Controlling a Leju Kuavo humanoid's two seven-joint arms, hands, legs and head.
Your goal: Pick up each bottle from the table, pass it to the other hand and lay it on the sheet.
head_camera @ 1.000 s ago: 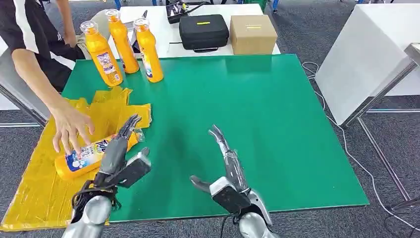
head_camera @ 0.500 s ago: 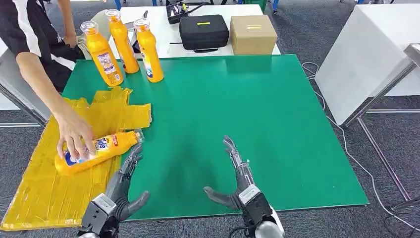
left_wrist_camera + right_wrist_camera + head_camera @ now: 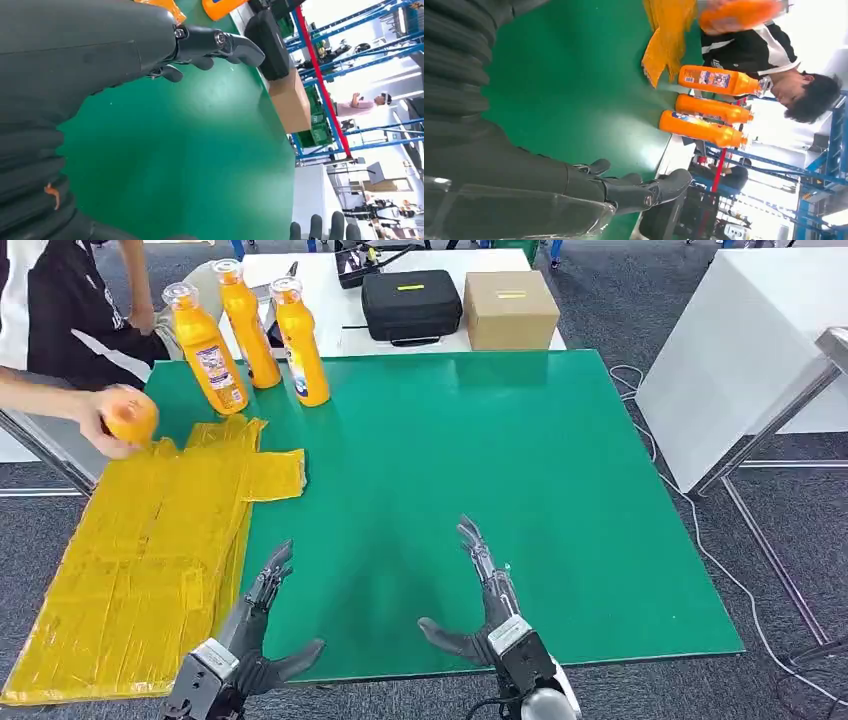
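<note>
Three orange bottles stand upright at the far left of the green table; the right wrist view shows them too. A person's hand at the left edge holds a fourth orange bottle lifted off the yellow sheet, also seen in the right wrist view. The sheet lies bare over the table's left side. My left hand hovers open and empty at the near edge beside the sheet. My right hand is open and empty at the near edge, fingers pointing away from me.
A black case and a cardboard box sit on a white table behind the green one. Another white table stands to the right, with cables on the floor. The person sits at the far left.
The person's hand has taken the lying bottle off the sheet and lifted it away to the left. Both my hands have drawn back to the near edge.
</note>
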